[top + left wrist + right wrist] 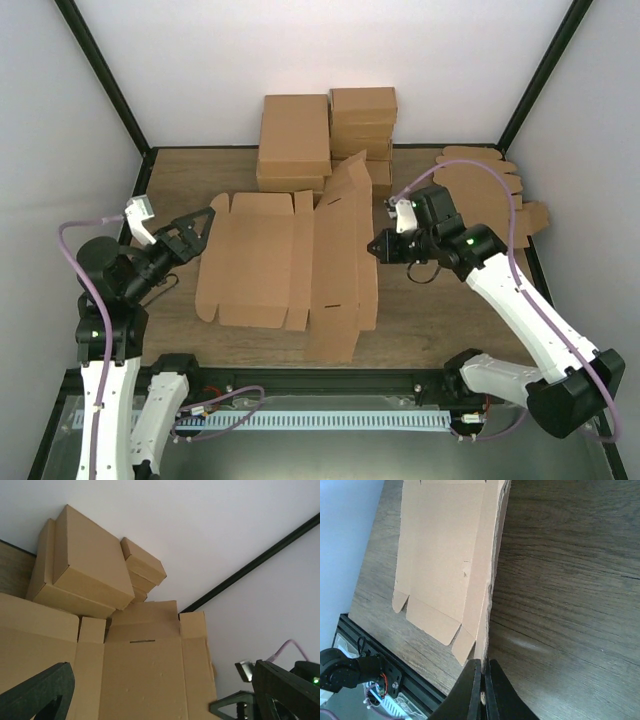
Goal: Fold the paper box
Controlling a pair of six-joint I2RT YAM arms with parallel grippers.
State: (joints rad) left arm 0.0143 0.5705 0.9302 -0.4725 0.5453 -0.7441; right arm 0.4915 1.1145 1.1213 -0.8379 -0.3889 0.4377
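1. The paper box (255, 260) is unfolded mid-table between both grippers, its right side lifted.
2. The left gripper (206, 230) is gaping wide beside its left edge.
3. The right gripper (374, 248) is pinching its right edge.
4. White walls (300, 50) are enclosing the wooden table (175, 185).

I see two stacks of closed brown boxes at the back of the wooden counter (430, 320): a wider stack (295, 140) on the left, with a taller stack (363, 115) just beside it. Flat cardboard blanks (490, 190) with rounded tabs lie far right, near the white wall (600, 150).
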